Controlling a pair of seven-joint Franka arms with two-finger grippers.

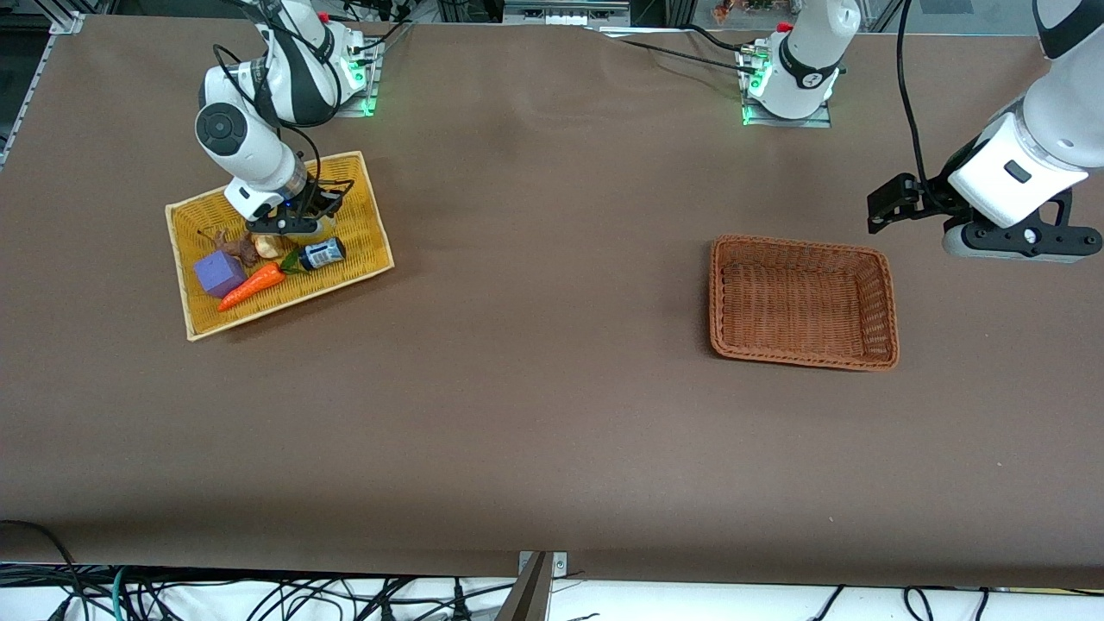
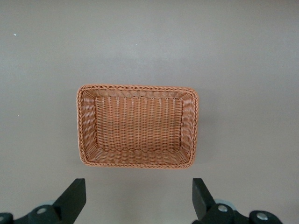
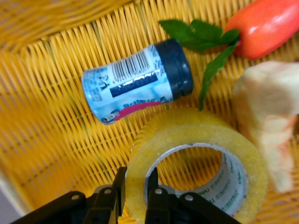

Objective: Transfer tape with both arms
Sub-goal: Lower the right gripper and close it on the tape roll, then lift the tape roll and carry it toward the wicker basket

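Brown cloth-covered table (image 1: 552, 414) fills the view; cables (image 1: 259, 599) tangled along its near edge, metal framing (image 1: 552, 10) along the top edge, even overhead light.

Tape (image 3: 196, 154) in tray (image 1: 362, 216) w/ bottle (image 1: 323, 254) beside; basket (image 1: 802, 345) probably empty, toward left arm's end.

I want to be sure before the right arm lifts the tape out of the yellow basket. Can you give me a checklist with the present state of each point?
1. Right gripper shut on the tape, one jaw inside the hole, one outside the wall: ok.
2. Tape free of the bottle beside it: cannot tell, they lie very close.
3. Pale food piece apart from the tape: cannot tell.
4. Left gripper open, waiting above the table beside the brown basket: ok.
5. Brown basket holds nothing: ok.
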